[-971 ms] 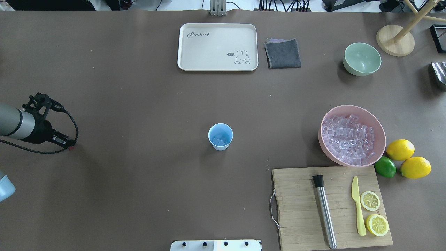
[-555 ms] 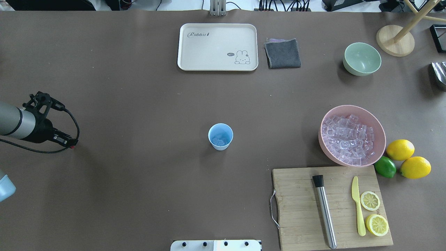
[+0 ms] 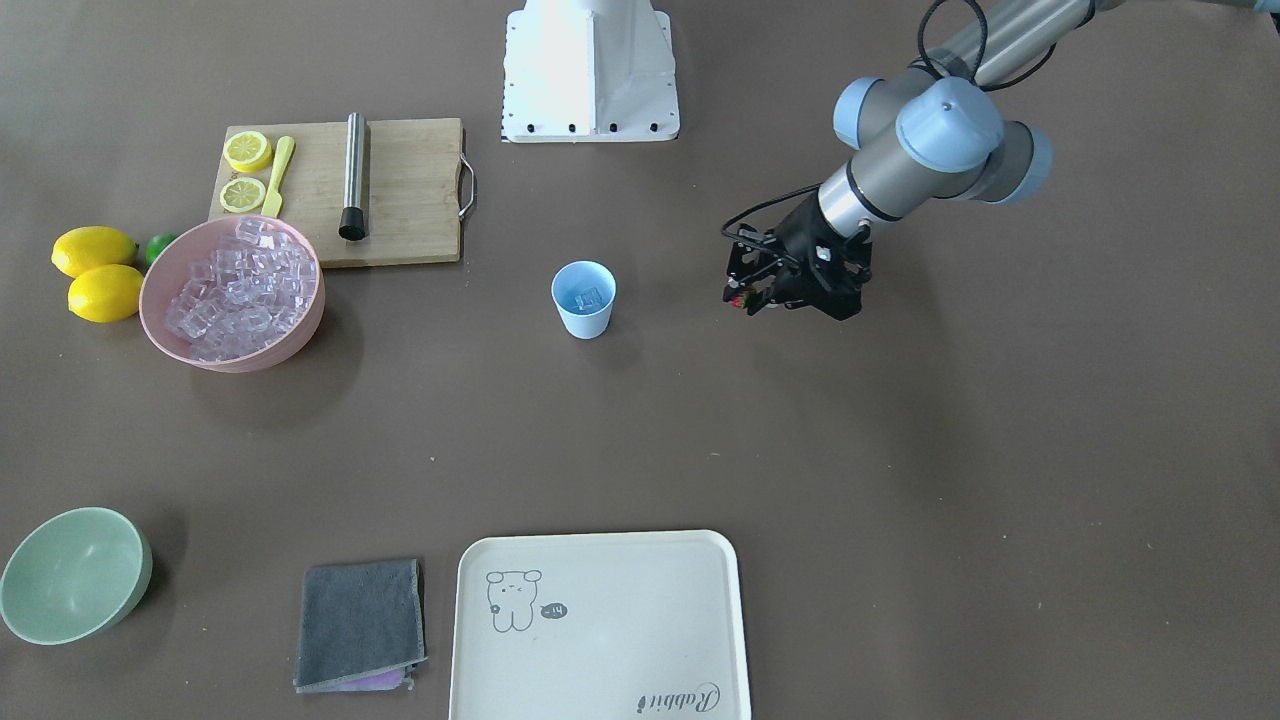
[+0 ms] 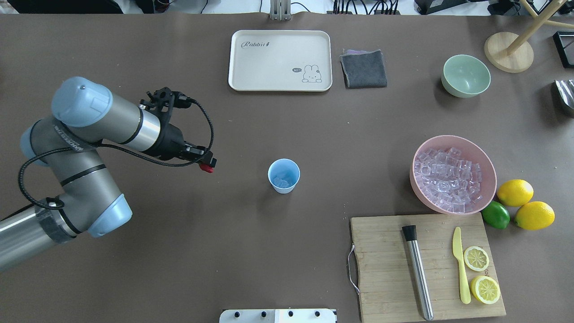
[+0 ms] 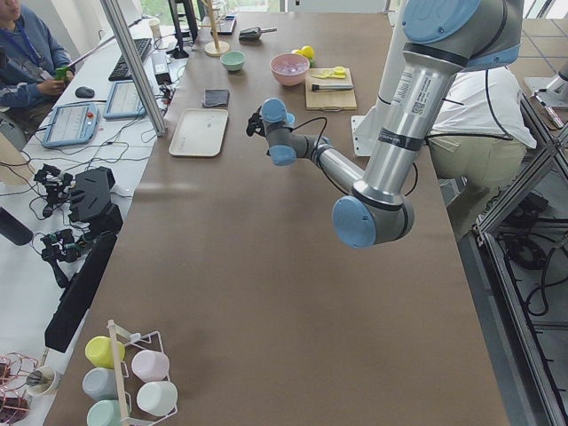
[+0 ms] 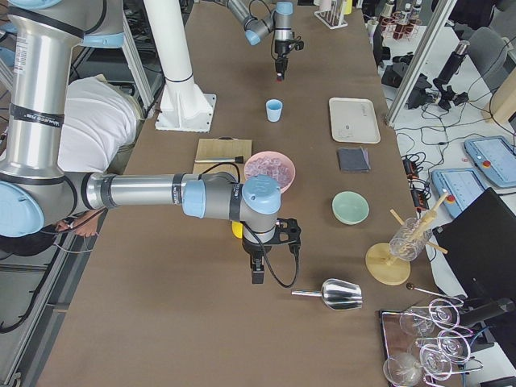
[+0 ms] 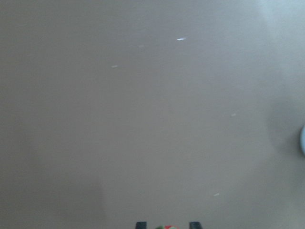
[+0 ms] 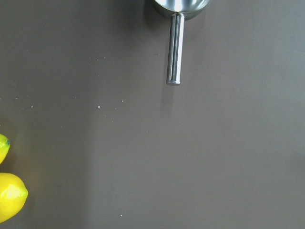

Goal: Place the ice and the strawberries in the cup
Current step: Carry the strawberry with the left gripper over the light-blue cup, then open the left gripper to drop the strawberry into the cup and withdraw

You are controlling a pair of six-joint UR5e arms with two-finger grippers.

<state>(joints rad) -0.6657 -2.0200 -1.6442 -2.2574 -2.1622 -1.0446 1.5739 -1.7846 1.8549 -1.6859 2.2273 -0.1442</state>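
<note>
The light-blue cup (image 4: 284, 176) stands upright mid-table and holds a few ice cubes (image 4: 281, 181); it also shows in the front view (image 3: 583, 298). More ice (image 4: 448, 179) fills the pink bowl (image 4: 486, 157) at the right. My left gripper (image 4: 207, 167) is shut on the small red strawberry (image 4: 206, 168) and hangs above the table, left of the cup and apart from it. In the left wrist view the strawberry (image 7: 164, 227) peeks in between the fingertips at the bottom edge. My right gripper (image 6: 256, 274) shows only in the right side view, past the pink bowl; it is empty, but I cannot tell whether it is open or closed.
A wooden cutting board (image 4: 385, 269) carries a steel muddler (image 4: 418, 271), a yellow knife and two lemon halves. Two lemons (image 4: 515, 192) and a lime (image 4: 495, 214) lie beside the pink bowl. A cream tray (image 4: 280, 60), grey cloth (image 4: 364, 68) and green bowl (image 4: 465, 75) sit at the far side. A metal scoop (image 8: 174, 47) lies under the right wrist.
My left arm has swung in from the left edge towards the cup, carrying the strawberry. The cup and bowls have not moved.
</note>
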